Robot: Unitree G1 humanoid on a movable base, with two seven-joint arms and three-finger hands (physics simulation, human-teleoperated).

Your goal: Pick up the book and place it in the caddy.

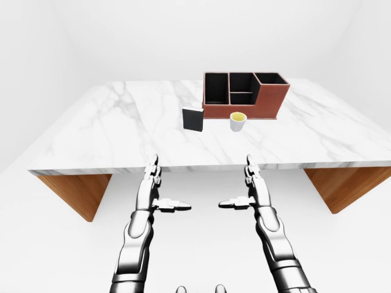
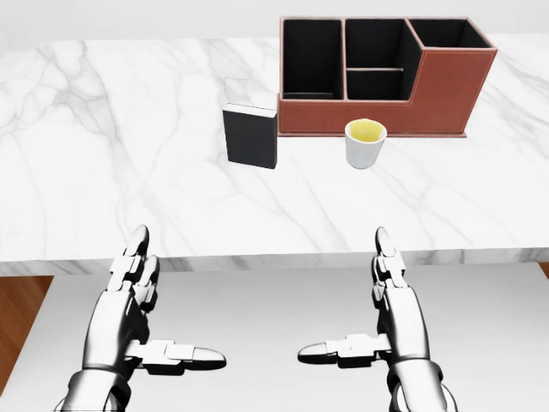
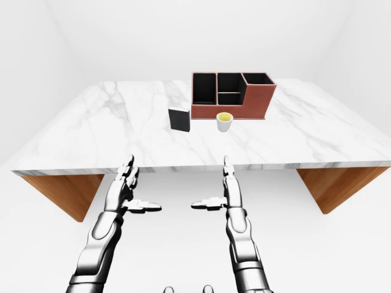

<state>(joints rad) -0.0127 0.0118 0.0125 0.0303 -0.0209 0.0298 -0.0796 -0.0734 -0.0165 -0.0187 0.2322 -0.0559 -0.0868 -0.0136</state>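
A black book [image 2: 250,136] stands upright on the marble table [image 2: 103,172], just left of the caddy's lower left corner. The caddy [image 2: 446,86] is a reddish-brown box with several black compartments, at the top right of the head view. Both my hands hover below the table's near edge, well short of the book. My left hand [image 2: 163,309] is open, fingers pointing up and thumb pointing right. My right hand [image 2: 356,305] mirrors it, open, thumb pointing left. Neither hand holds anything.
A white cup [image 2: 365,142] with yellow inside stands right below the caddy's wall, to the right of the book. The table rests on wooden supports [image 1: 76,190] at both ends. White floor lies under my hands.
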